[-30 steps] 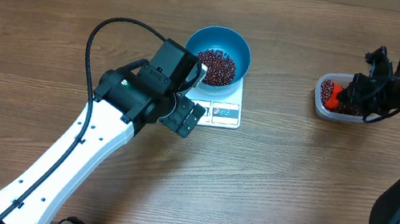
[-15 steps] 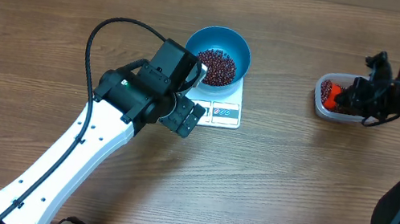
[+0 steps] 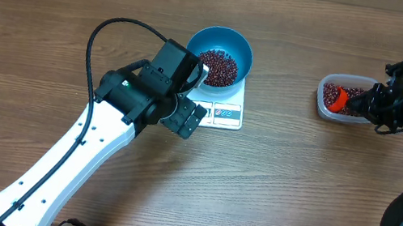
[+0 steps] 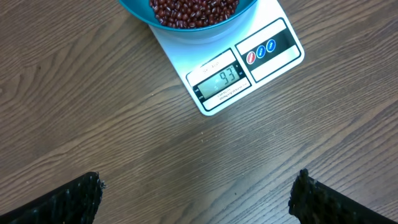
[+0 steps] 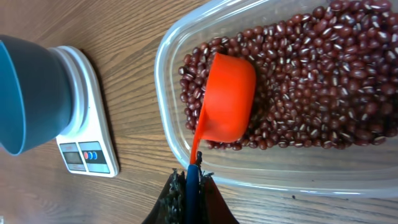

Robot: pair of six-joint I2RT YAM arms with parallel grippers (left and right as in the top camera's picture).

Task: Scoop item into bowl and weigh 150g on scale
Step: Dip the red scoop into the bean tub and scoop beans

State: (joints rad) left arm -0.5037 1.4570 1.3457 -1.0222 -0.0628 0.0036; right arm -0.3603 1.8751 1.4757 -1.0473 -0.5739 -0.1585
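Left arm reaches toward worktop centre; left gripper (image 4: 196,202) spread wide, facing down. Right gripper (image 5: 191,179) at right edge, clamped on orange scoop (image 5: 227,99).

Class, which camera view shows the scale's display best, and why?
Left wrist: the scale is close, its digits legible. Overhead shows it tiny, digits unreadable; right wrist shows it small, digits unreadable too.

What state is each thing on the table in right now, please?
scale, switched on, showing 93
bowl, sitting on the scale, partly filled with beans
tub, uncovered, holding more beans
scoop, resting in the tub's beans
left claw, open, empty
right claw, shut on the scoop's handle
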